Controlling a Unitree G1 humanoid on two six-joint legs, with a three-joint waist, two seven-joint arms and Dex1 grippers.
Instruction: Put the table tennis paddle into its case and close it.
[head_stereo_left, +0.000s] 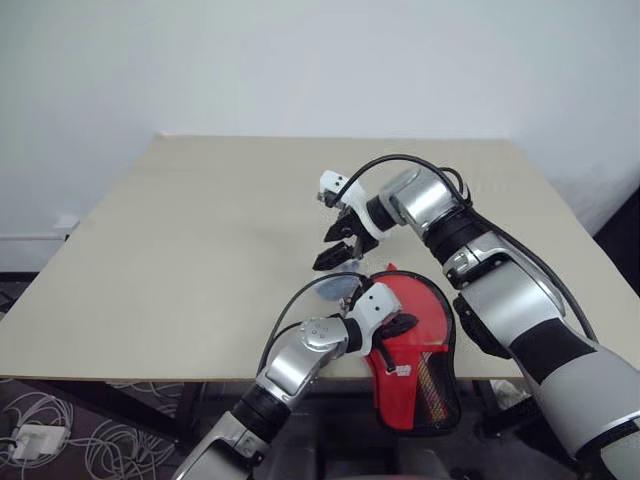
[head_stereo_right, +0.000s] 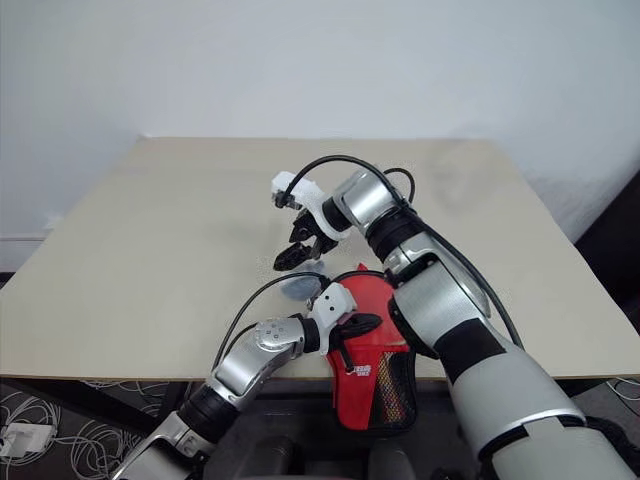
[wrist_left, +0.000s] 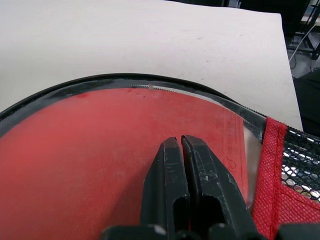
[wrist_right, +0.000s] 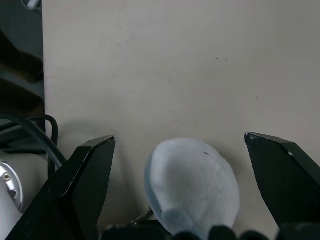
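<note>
- At the table's (head_stereo_left: 180, 250) near edge, the case (head_stereo_left: 425, 375) lies red side up, mesh end overhanging the edge.
- Left gripper (wrist_left: 181, 145), fingers pressed together, rests on the case's red face, likely pinning it flat.
- Right gripper (wrist_right: 180, 145), jaws spread wide, hovers over the grey-blue lump (wrist_right: 192, 185) just beyond the case.
- Table tennis paddle: can't tell where; probably inside the case.
- Zip (wrist_left: 200, 92) looks partly open.

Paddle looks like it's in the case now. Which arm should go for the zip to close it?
Probably the right. Its tool hangs open above the table just beyond the case and the grey-blue lump, holding nothing. The left tool is shut, lying over the red face inside the case's rim.
</note>
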